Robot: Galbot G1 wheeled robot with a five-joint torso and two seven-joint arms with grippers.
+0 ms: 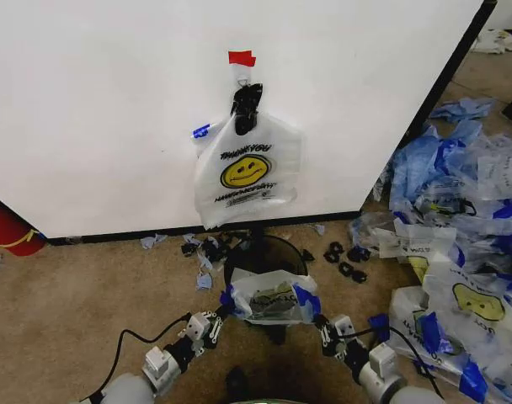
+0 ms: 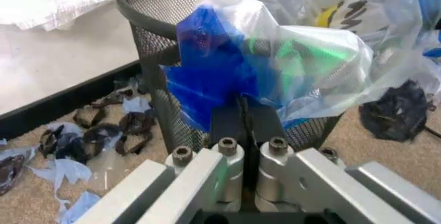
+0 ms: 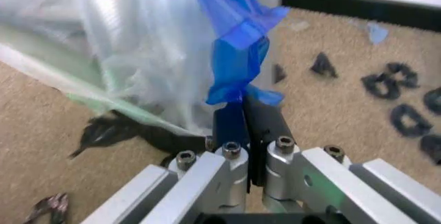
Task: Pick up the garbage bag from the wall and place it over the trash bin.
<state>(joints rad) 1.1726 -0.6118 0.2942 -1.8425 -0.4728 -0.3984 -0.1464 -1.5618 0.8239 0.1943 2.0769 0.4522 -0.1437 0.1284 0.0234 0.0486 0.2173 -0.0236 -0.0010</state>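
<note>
The garbage bag (image 1: 273, 299) is thin, glossy, crinkled translucent plastic, its corners bound in shiny blue tape (image 2: 206, 69). Under it, the trash bin (image 2: 155, 38) is matt black wire mesh with a smooth rolled rim. Pinched onto the bag's tape, the left gripper (image 2: 242, 111) and right gripper (image 3: 242, 111) have smooth dark fingers set in brushed silver metal with steel screws. Around the bin, the carpet (image 1: 88, 295) is rough and tan. Behind the bin, the wall (image 1: 96, 101) is smooth matt white.
</note>
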